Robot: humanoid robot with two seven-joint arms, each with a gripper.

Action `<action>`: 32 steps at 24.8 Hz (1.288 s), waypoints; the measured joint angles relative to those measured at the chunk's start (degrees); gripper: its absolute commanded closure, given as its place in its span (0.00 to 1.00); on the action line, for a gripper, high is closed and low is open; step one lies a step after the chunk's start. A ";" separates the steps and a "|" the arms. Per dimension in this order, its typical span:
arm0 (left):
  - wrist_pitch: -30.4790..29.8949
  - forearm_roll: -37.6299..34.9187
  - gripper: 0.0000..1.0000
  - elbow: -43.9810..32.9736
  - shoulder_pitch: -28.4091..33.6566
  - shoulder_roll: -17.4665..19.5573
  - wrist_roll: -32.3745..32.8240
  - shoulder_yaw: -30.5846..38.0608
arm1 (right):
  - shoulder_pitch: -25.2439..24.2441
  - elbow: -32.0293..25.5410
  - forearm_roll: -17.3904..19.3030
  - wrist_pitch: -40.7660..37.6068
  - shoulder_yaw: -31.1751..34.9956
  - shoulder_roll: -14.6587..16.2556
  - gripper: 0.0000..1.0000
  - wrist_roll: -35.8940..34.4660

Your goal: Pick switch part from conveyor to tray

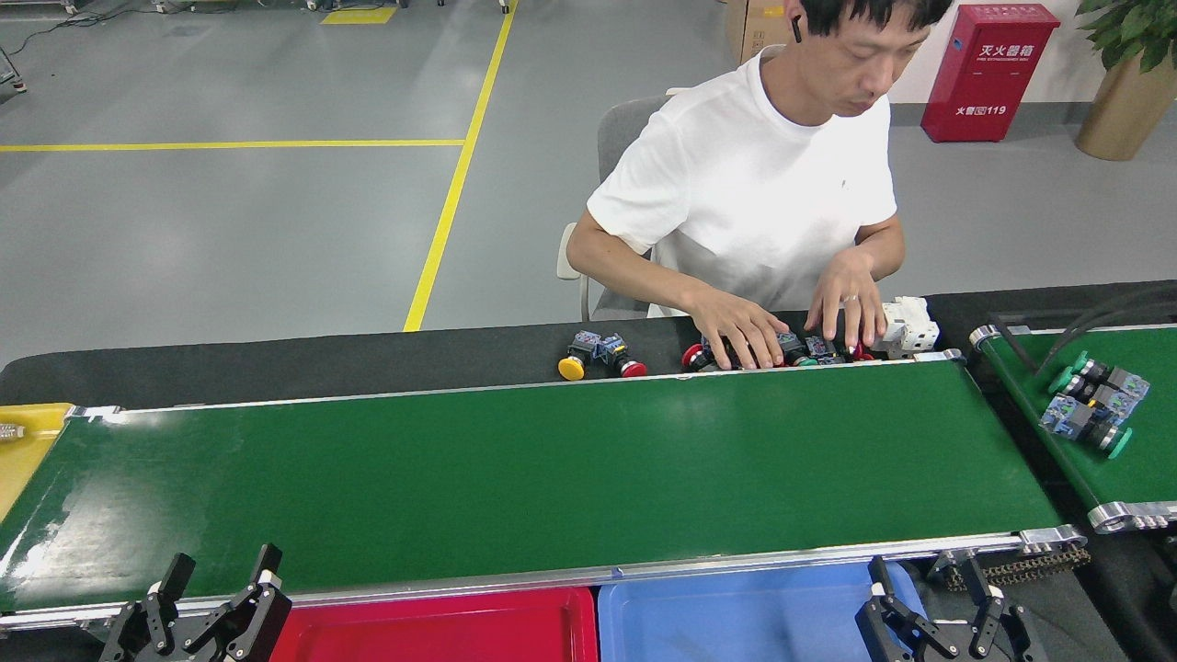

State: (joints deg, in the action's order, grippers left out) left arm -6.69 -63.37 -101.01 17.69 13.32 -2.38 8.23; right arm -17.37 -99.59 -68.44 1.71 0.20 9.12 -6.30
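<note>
The conveyor is a long dark-green belt in a silver frame, and its surface is bare. Switch parts with yellow and red caps lie on the black table beyond its far edge, none on the belt. The red tray sits at the near edge, below the belt. My left gripper stands open just left of the tray. At the bottom right, my right gripper is open over the blue tray's right end.
A person in a white shirt sits across the conveyor, both hands on a row of switch parts. A blue tray lies right of the red one. A yellow tray is at far left. A narrower green belt at right carries green-capped parts.
</note>
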 measured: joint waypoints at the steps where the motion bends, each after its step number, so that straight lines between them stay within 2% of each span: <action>1: -0.06 0.00 0.00 0.00 -0.01 -0.02 0.00 -0.01 | 0.00 0.00 0.00 -0.02 0.00 0.00 0.00 0.00; 12: -0.27 0.00 0.00 -0.01 -0.37 0.04 -0.04 -0.17 | 0.01 -0.02 0.01 -0.10 -0.02 0.00 0.00 0.00; 17: -1.93 0.00 0.00 -0.01 -0.37 1.80 -0.05 -0.05 | 1.05 -0.06 0.02 0.36 -0.04 -0.07 0.00 0.89; 24: -2.68 0.39 0.00 -0.02 0.21 1.87 -0.12 -0.58 | 8.00 -0.10 0.02 10.24 -0.10 -0.13 0.00 13.65; 29: -2.75 0.39 0.00 -0.02 -1.05 1.86 -0.08 -0.60 | 8.58 1.94 0.01 13.48 -0.11 0.80 0.00 16.48; 32: 0.14 0.31 0.00 -0.04 -2.81 1.87 0.09 -0.80 | 10.46 4.37 0.01 13.88 -0.12 0.80 0.00 16.77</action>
State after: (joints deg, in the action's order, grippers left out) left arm -6.55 -63.06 -101.05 14.88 15.19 -2.29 7.43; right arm -6.90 -95.23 -68.43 15.60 0.08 9.92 10.47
